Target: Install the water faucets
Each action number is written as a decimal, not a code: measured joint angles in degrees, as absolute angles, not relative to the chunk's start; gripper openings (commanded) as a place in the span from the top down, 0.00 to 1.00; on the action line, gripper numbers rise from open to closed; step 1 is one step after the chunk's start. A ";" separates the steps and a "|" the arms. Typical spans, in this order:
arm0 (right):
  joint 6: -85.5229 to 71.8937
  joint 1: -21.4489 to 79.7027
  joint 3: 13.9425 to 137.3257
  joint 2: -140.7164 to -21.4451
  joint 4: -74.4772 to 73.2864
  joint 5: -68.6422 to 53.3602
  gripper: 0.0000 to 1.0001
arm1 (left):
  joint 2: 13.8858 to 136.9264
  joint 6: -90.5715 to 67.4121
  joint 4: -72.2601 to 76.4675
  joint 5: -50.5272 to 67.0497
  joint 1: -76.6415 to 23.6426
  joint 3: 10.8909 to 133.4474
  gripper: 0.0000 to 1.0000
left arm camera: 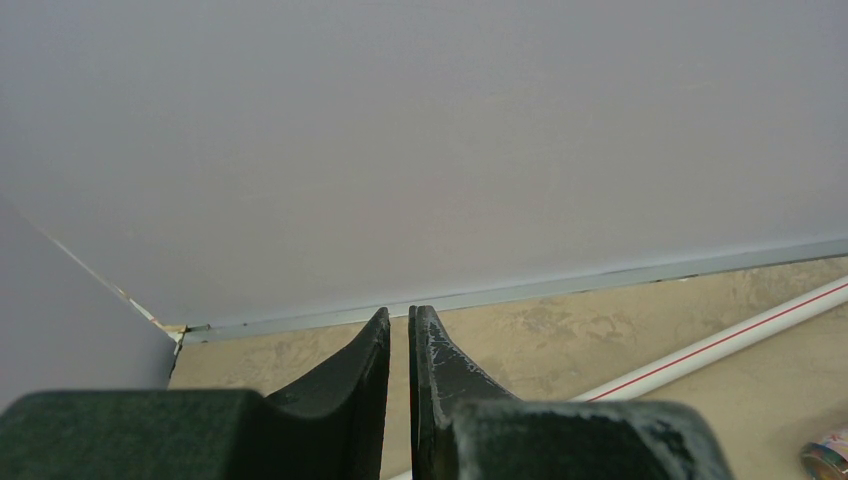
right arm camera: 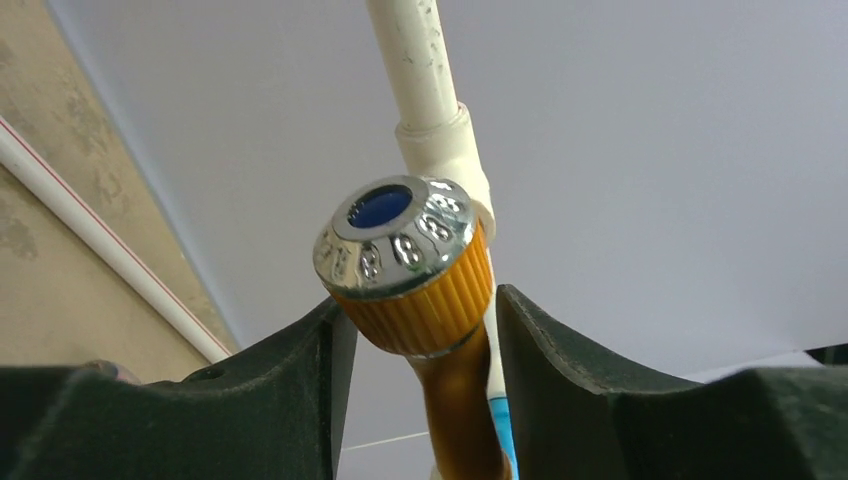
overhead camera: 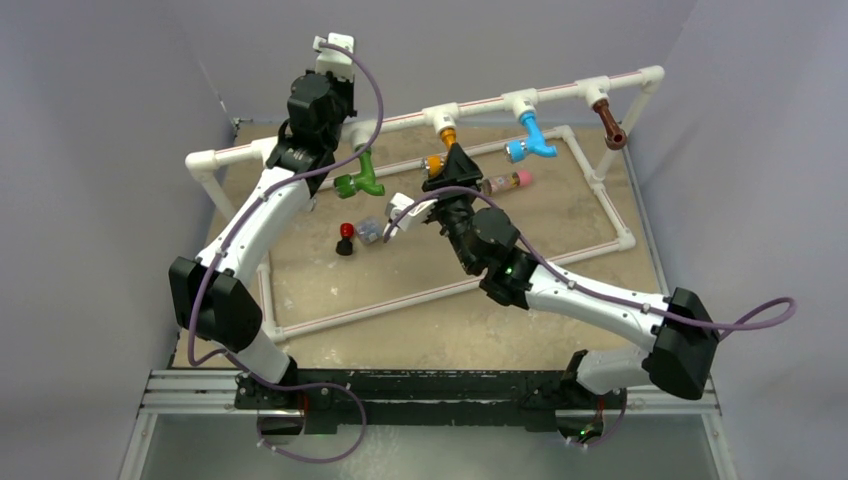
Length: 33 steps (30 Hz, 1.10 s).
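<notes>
Four water faucets hang from the raised white pipe rail (overhead camera: 480,105): green (overhead camera: 362,180), orange (overhead camera: 447,137), blue (overhead camera: 530,140) and brown (overhead camera: 608,125). My right gripper (overhead camera: 445,172) is at the orange faucet. In the right wrist view its fingers (right arm camera: 420,298) straddle the faucet's ridged orange collar (right arm camera: 425,310) under the chrome cap (right arm camera: 395,235). The left finger touches the collar and a sliver of gap shows at the right finger. My left gripper (left arm camera: 399,315) is shut on nothing, up by the rail's left end and facing the back wall.
A pink-and-brown cylinder (overhead camera: 507,183) lies on the tan board behind my right gripper. A small red-and-black part (overhead camera: 346,238) and a clear part (overhead camera: 369,230) lie near the middle. A low white pipe frame (overhead camera: 400,300) borders the board. Grey walls close in on three sides.
</notes>
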State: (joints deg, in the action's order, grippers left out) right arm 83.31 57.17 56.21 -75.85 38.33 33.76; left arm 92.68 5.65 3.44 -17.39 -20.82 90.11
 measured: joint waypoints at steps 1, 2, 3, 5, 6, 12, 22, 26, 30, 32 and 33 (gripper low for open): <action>83.11 57.17 56.34 -76.38 38.68 33.80 0.58 | 92.68 5.65 3.44 -17.37 -20.82 90.11 0.89; 82.85 57.17 56.45 -76.79 39.07 33.85 0.64 | 92.68 5.65 3.44 -17.37 -20.82 90.11 0.89; 82.67 57.17 56.60 -77.28 39.62 34.02 0.69 | 92.68 5.65 3.38 -17.39 -20.82 90.11 0.89; 82.21 57.19 57.25 -77.62 40.71 34.76 0.82 | 92.77 5.65 3.53 -17.54 -20.80 90.11 0.89; 81.65 57.21 57.41 -77.62 41.06 35.03 0.90 | 92.77 5.65 3.77 -17.61 -20.80 90.11 0.89; 77.06 57.84 57.47 -78.89 44.21 37.08 1.00 | 92.88 5.67 3.84 -17.82 -20.75 90.11 0.89; 46.65 57.91 57.43 -78.89 50.92 40.23 1.00 | 92.88 5.67 4.01 -18.06 -20.75 90.11 0.89; 31.22 57.43 56.27 -78.11 53.28 41.17 1.00 | 92.88 5.65 3.86 -18.06 -20.78 90.11 0.89; 15.33 56.73 54.78 -77.06 55.57 41.54 1.00 | 92.77 5.65 3.64 -18.09 -20.78 90.11 0.89; 7.55 56.42 54.15 -76.64 56.36 42.13 1.00 | 92.75 5.65 3.57 -18.09 -20.78 90.11 0.89; 2.87 56.34 53.80 -76.36 56.53 42.54 1.00 | 92.73 5.65 3.55 -18.06 -20.78 90.11 0.89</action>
